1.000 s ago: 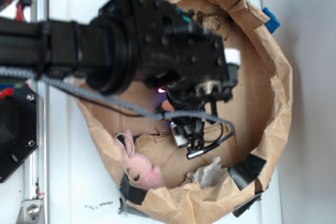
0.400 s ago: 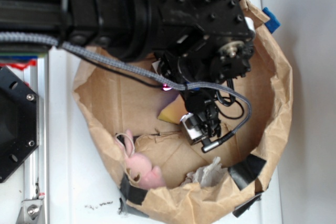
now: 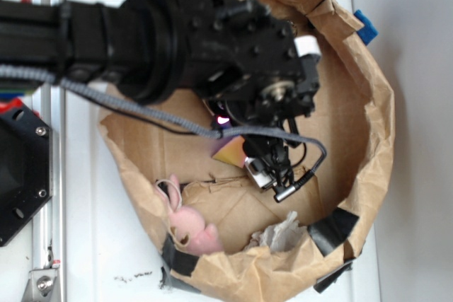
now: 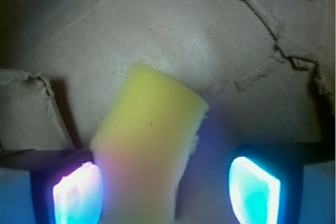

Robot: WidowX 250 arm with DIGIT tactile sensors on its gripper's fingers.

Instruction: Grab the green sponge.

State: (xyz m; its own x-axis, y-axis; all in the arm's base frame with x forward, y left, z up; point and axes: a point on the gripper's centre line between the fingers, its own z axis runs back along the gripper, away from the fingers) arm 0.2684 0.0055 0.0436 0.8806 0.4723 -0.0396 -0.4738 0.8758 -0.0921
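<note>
The green sponge, a yellow foam wedge, lies on brown cardboard. It sits between my gripper's glowing pads, touching or nearly touching the left pad, with a wide gap to the right pad. The gripper is open. In the exterior view the sponge peeks out just left of the gripper, which points down into the paper-lined hollow. The black arm hides much of the floor.
A crumpled brown paper wall rings the work area. A pink plush bunny lies at the lower left and a white paper wad at the bottom. Black tape patches the rim.
The arm's bulk swung toward the top right, then back left. The gripper shifted slightly right, and the sponge now shows beside its fingers.
</note>
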